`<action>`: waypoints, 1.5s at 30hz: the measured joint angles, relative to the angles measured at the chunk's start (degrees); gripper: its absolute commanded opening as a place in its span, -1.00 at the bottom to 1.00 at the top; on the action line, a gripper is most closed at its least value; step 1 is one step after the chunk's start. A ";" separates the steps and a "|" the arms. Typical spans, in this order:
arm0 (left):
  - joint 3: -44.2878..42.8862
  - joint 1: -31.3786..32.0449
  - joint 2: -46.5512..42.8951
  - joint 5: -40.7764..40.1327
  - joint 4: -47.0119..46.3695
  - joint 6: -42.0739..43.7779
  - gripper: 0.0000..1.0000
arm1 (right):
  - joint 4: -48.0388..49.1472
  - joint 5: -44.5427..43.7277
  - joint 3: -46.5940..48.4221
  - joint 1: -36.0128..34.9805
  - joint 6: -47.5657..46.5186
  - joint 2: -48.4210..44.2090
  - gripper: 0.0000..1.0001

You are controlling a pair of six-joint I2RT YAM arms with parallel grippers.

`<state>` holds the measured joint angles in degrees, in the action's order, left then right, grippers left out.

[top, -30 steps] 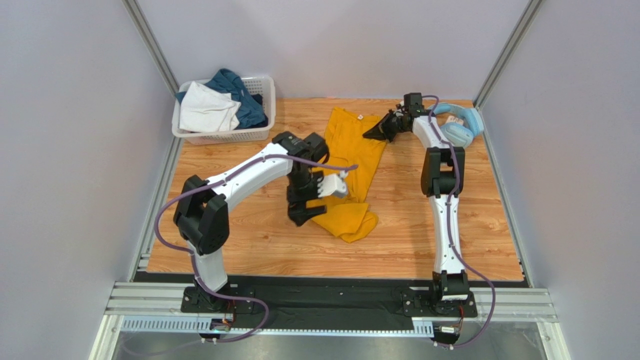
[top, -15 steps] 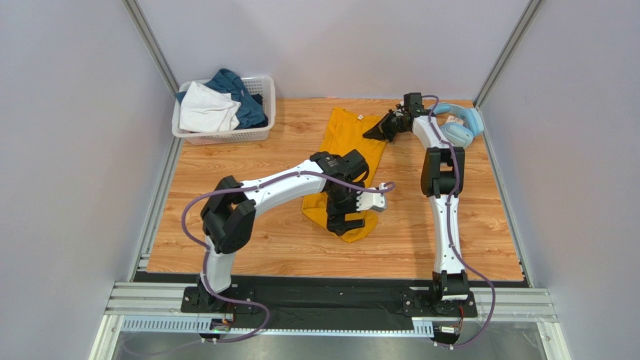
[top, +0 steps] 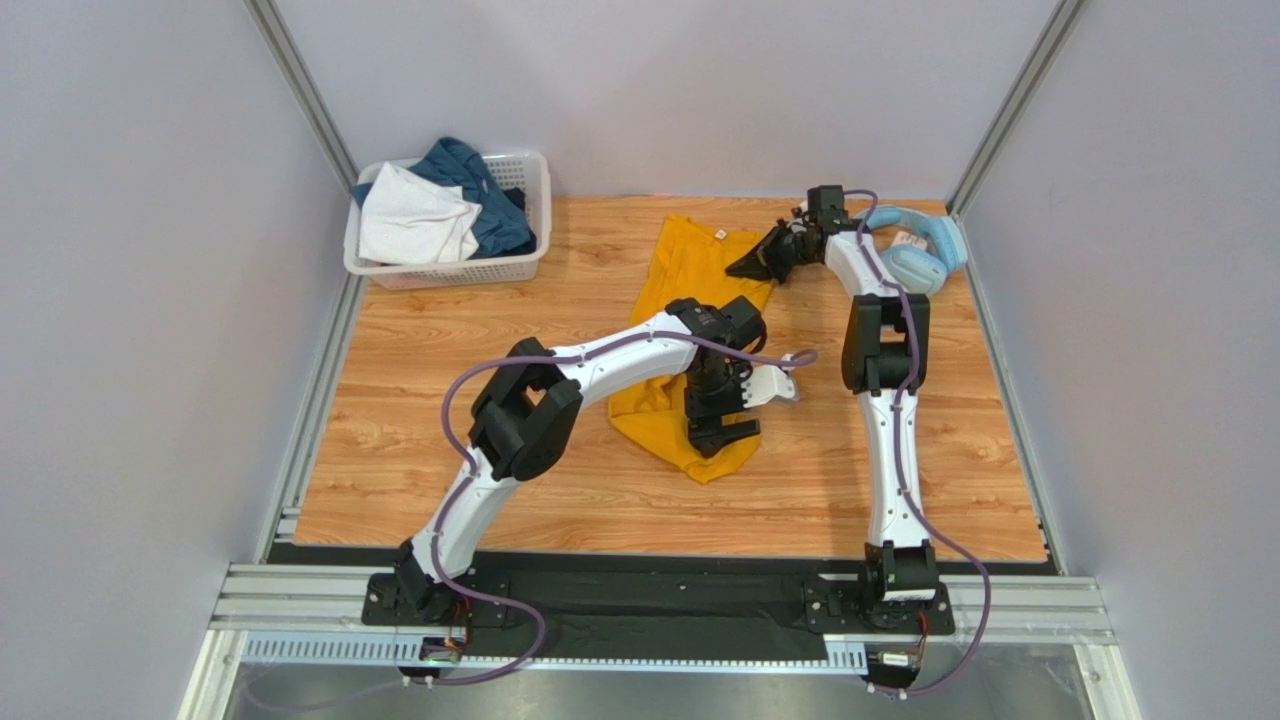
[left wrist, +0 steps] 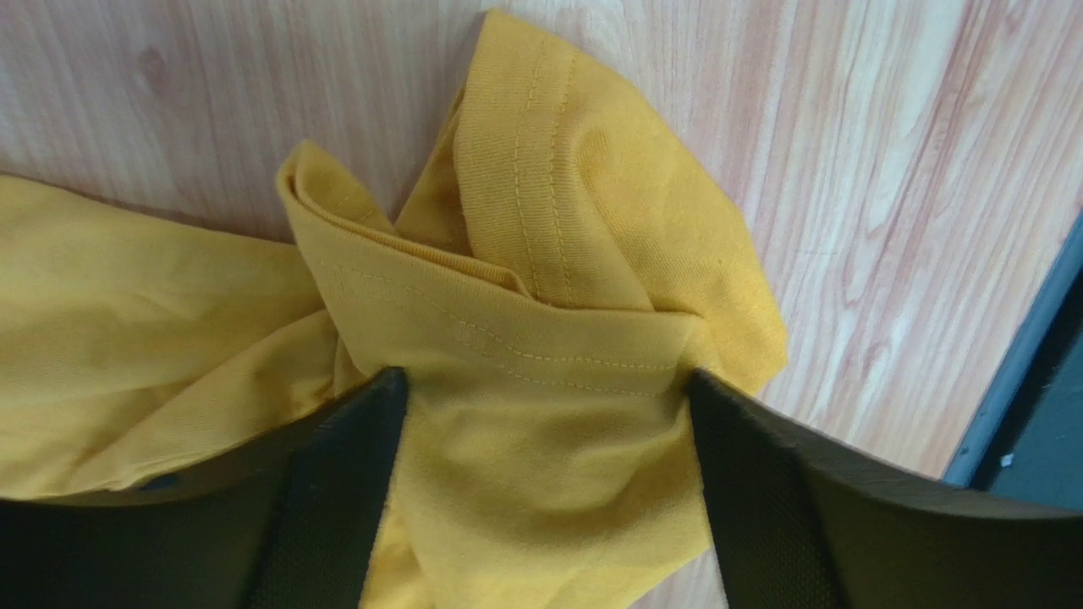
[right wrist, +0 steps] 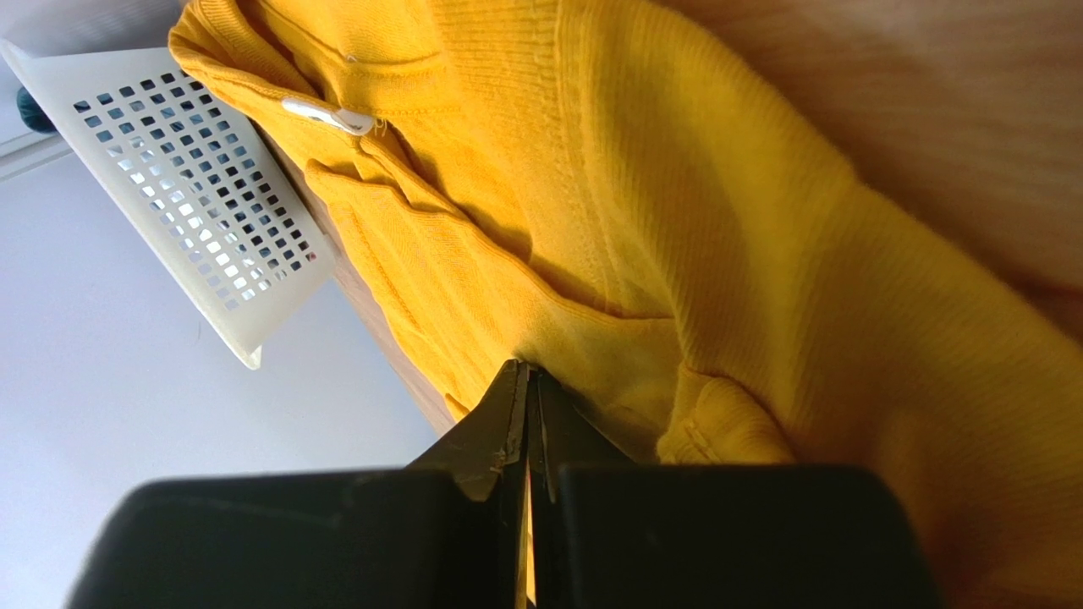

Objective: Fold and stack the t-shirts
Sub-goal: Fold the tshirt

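Our left gripper (left wrist: 543,387) stands wide apart, straddling the bunched near end of the large mustard-yellow soft cloth t-shirt (left wrist: 559,229) on the light wooden table (left wrist: 865,165) — our right gripper (right wrist: 526,381) is pinched tight on its far edge.

Mustard-yellow t-shirt (left wrist: 547,317): soft matt knit cloth, ribbed collar, stitched hems. Desk (left wrist: 890,190): smooth wood-grain surface, faint sheen. Basket (right wrist: 204,178): white plastic lattice, semi-gloss. Left fingers (left wrist: 331,508): black, matt, finely textured faces.
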<state>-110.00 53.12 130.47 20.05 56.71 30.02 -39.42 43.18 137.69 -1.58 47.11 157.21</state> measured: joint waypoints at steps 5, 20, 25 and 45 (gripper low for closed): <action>-1.20 -0.17 0.35 1.81 3.26 0.28 -0.32 | 0.04 0.00 -0.04 0.00 0.00 0.00 -1.00; 13.22 -4.26 -30.53 11.87 17.38 21.53 -0.06 | -0.11 -0.02 -0.09 0.13 0.00 -0.02 -1.00; 19.98 -3.34 -32.52 9.90 21.62 23.96 0.99 | -0.17 -0.04 -0.09 0.17 -0.02 -0.02 -1.00; -0.44 0.11 0.33 5.07 6.99 3.26 0.99 | -0.74 -0.70 -0.17 0.17 -0.44 -0.33 -1.00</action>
<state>-110.43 53.23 130.80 25.12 63.70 33.28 -40.16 42.48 137.51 -1.41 46.68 156.88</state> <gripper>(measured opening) 0.993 0.006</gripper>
